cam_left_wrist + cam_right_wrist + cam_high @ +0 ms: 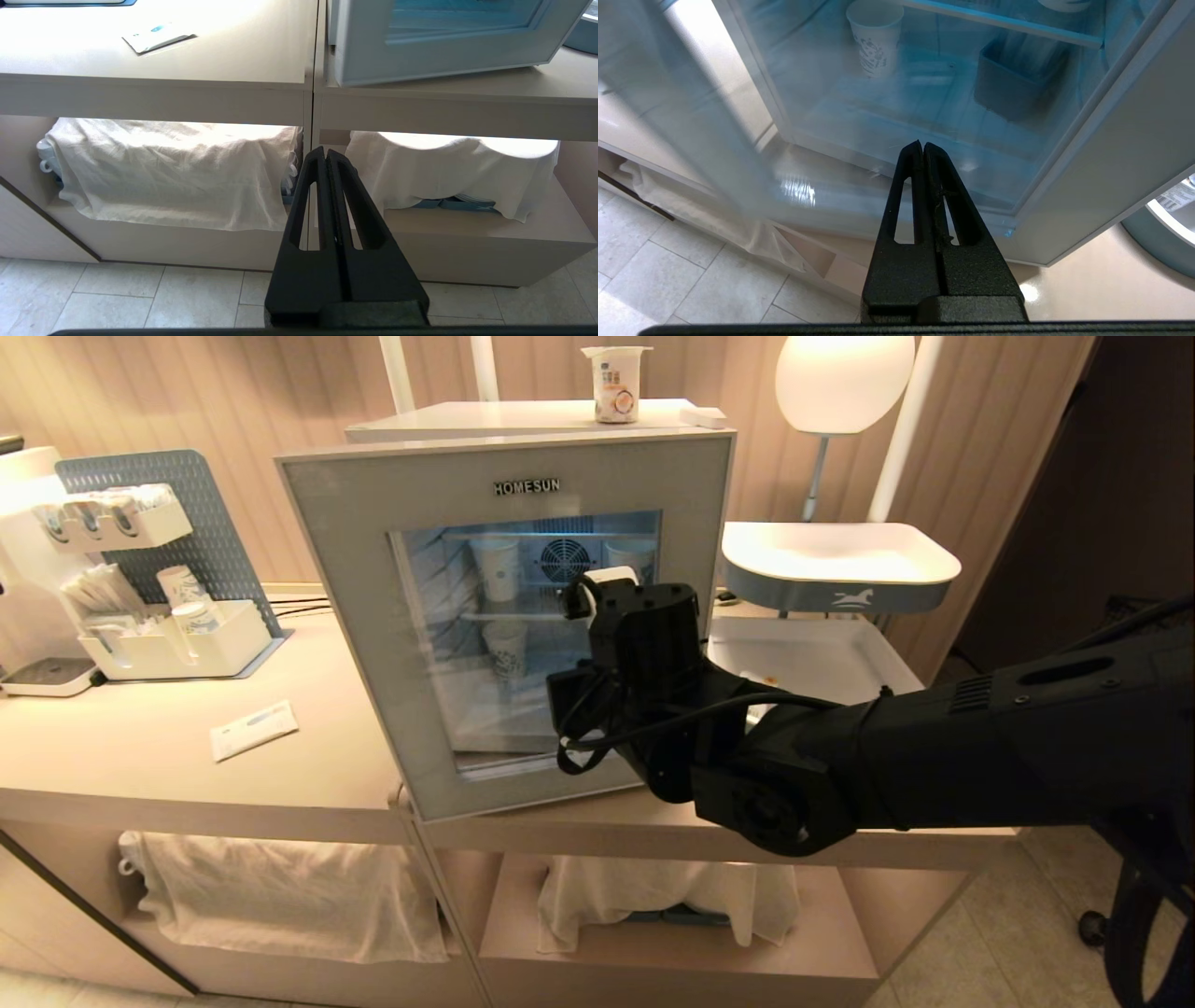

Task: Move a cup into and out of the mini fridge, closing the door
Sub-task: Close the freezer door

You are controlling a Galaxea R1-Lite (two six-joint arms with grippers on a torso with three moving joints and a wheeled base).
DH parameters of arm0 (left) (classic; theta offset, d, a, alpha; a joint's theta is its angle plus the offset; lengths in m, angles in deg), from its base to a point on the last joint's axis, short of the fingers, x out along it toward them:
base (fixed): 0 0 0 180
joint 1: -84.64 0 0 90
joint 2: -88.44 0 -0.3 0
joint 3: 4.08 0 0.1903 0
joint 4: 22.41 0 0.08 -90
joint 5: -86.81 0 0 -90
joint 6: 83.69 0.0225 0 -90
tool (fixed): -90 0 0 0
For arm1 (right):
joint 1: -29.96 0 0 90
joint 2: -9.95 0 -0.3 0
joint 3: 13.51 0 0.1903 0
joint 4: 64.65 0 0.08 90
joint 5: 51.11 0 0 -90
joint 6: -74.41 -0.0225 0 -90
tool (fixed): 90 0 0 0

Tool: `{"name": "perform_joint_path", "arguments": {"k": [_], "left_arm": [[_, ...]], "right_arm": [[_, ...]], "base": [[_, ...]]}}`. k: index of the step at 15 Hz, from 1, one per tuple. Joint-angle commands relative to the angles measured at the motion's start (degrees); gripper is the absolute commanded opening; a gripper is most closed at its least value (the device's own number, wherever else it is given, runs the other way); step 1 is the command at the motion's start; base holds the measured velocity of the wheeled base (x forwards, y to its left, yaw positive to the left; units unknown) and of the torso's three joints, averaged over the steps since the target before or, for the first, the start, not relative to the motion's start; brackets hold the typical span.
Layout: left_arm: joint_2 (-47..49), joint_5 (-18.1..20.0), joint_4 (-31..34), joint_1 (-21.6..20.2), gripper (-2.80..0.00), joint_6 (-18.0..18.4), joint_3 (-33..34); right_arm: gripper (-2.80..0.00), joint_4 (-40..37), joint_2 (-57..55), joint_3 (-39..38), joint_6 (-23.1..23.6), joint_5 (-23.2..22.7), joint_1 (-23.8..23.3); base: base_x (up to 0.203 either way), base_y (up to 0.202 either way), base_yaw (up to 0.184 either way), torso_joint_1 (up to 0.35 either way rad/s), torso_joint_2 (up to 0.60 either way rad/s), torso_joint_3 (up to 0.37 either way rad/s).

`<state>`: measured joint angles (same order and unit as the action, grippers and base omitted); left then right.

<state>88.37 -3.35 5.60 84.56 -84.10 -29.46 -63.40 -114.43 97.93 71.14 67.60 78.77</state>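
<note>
The cup [615, 383], a small white printed tub with a foil lid, stands on top of the white mini fridge [523, 422]. The fridge's grey-framed glass door [355, 616] faces me, its left edge near the counter's front; it is partly open. My right arm reaches in from the right in front of the glass. The right gripper [923, 145] is shut and empty, pointing at the lower part of the door [1111, 186]. The left gripper [325, 151] is shut and empty, low in front of the cabinet, below the counter.
Taller paper cups [495, 569] and a dark bin [1017, 79] show through the glass. On the counter are a condiment organiser [168, 644] and a flat packet [254, 728]. A white tiered tray stand [840, 565] is right of the fridge. Cloth-covered shelves [163, 172] lie under the counter.
</note>
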Motion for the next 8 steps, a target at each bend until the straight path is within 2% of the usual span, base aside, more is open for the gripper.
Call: {"name": "perform_joint_path", "arguments": {"k": [1, 8], "left_arm": [[0.07, -0.02, 0.01, -0.01, -2.80, -0.02, -0.01], [0.07, -0.02, 0.01, -0.01, -2.80, -0.02, -0.01]], "right_arm": [[-2.80, 0.17, -1.39, 0.61, 0.18, 0.21, 0.23], [-2.80, -2.90, -3.15, 7.55, 2.03, 0.94, 0.14]], "base": [[0.000, 0.000, 0.000, 0.000, 0.00, 0.000], [0.000, 0.000, 0.000, 0.000, 0.00, 0.000]]}}
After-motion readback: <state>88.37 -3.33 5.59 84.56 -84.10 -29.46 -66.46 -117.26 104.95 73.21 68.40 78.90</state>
